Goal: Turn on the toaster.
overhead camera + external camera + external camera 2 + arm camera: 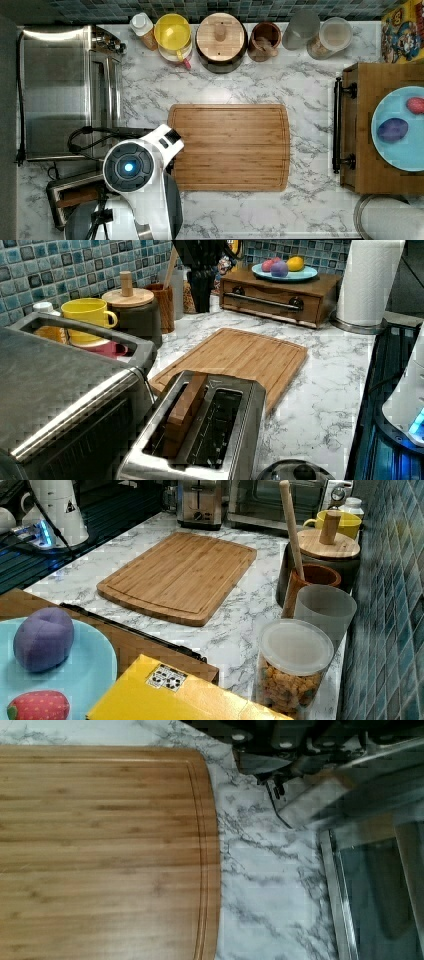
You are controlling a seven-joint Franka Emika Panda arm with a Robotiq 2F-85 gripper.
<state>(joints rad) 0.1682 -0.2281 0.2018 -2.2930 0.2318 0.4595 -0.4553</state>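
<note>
The toaster (200, 432) is a small brushed-steel box with two long dark slots, and a brown slice stands in one slot. It sits at the near-left corner of the counter in the top view (70, 195), half under my white arm (131, 169). In the right view the toaster (199, 502) shows its end face with dark controls toward the cutting board. My gripper (169, 142) hangs over the cutting board's left edge in the top view, apart from the toaster, to its upper right.
A large steel toaster oven (65, 90) stands beside the toaster. A bamboo cutting board (230, 147) lies mid-counter. A yellow mug (173, 32), a wooden-lidded jar (221, 35) and canisters line the tiled wall. A wooden drawer box (362, 130) carries a blue plate of fruit.
</note>
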